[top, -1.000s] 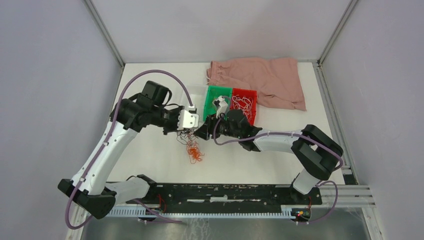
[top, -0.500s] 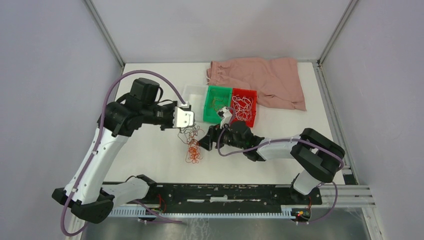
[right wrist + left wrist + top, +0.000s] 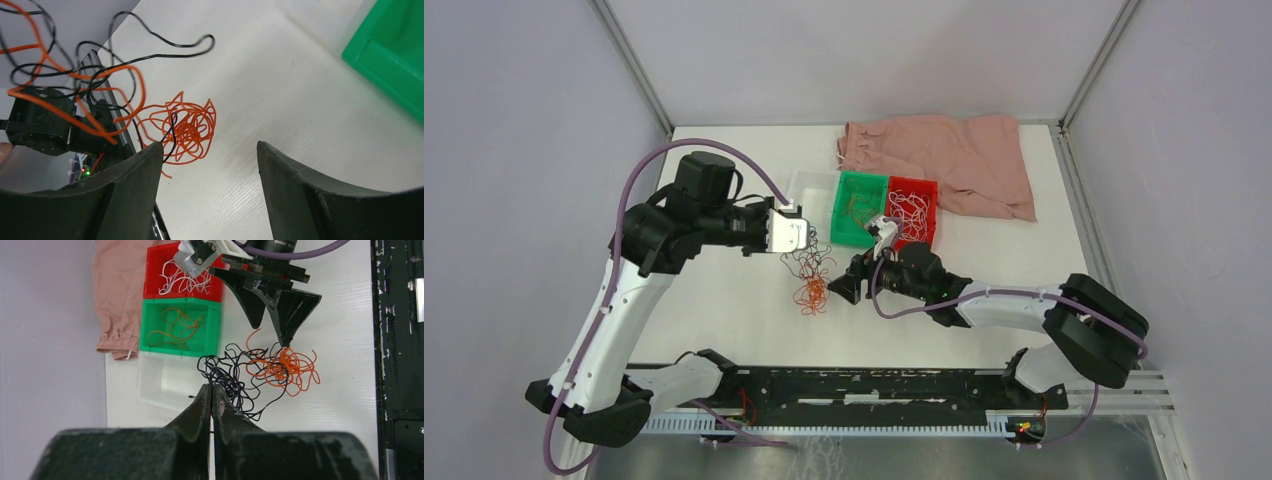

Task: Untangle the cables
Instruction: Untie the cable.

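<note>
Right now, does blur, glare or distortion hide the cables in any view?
Top external: even light, sharp, but the cables are tiny. Left wrist: cables crisp, left gripper dark, soft up close. Right wrist: wide-angle bending, nearest strands blurred.

In your left wrist view, the left gripper (image 3: pixel 210 388) was pressed shut, and its fingers (image 3: pixel 200 407) hid which black strand of the cables (image 3: pixel 280 367) they pinched. The right arm (image 3: pixel 260 265) covered one corner of the red bin (image 3: pixel 180 297), and the cloth (image 3: pixel 117 295) ran off the top edge. In your right wrist view, the green bin (image 3: pixel 395 65) was cut off by the right edge, cable loops left the frame at the top left, and a dark shape at the left edge was part of the left arm. From above, single strands were too fine to follow.
</note>
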Robot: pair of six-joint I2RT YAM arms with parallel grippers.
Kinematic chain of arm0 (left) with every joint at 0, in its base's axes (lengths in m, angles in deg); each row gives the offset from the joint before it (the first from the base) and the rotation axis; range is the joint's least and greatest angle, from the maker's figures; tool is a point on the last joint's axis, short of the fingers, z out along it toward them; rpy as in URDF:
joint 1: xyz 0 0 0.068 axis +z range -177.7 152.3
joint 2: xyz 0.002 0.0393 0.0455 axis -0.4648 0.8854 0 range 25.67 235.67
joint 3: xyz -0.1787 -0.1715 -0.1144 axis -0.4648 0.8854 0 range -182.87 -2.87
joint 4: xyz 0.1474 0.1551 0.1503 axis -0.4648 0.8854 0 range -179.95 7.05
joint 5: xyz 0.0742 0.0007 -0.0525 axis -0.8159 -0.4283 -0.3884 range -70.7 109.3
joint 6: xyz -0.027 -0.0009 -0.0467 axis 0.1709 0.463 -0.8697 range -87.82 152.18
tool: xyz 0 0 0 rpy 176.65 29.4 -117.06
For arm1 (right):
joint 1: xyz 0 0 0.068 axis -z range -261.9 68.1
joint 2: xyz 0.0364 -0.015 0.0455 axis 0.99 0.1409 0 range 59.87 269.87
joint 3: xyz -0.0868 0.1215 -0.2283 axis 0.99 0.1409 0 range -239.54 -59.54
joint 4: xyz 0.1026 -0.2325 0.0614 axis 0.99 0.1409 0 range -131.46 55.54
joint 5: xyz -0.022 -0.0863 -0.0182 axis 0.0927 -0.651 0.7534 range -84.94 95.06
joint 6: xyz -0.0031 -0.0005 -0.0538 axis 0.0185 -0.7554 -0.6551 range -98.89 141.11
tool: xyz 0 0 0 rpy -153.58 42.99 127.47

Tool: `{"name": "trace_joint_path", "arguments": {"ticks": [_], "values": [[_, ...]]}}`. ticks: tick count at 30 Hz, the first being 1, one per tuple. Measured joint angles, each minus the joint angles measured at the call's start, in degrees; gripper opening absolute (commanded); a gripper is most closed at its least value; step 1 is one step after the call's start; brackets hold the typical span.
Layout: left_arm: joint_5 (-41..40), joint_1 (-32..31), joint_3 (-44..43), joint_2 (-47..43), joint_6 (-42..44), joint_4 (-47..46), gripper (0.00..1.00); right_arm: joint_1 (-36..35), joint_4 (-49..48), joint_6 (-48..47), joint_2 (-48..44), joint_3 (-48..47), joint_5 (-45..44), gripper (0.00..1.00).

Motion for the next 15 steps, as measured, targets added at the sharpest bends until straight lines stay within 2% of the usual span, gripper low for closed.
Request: {"name": "trace_joint_path", "arguments": {"ticks": [9,15], "values": [[0.35,0.0,1.66,-1.42,0.0,-0.61,0.03,-0.11,9.2,-7.63,-11.5,-0.31,-1.66,0.75],[0.74,0.0,5.81,-3.06,-0.02,-0.85,0.03,-0.11,12.0,-9.2,-13.62,-3.28,-0.17,0.74]]}}
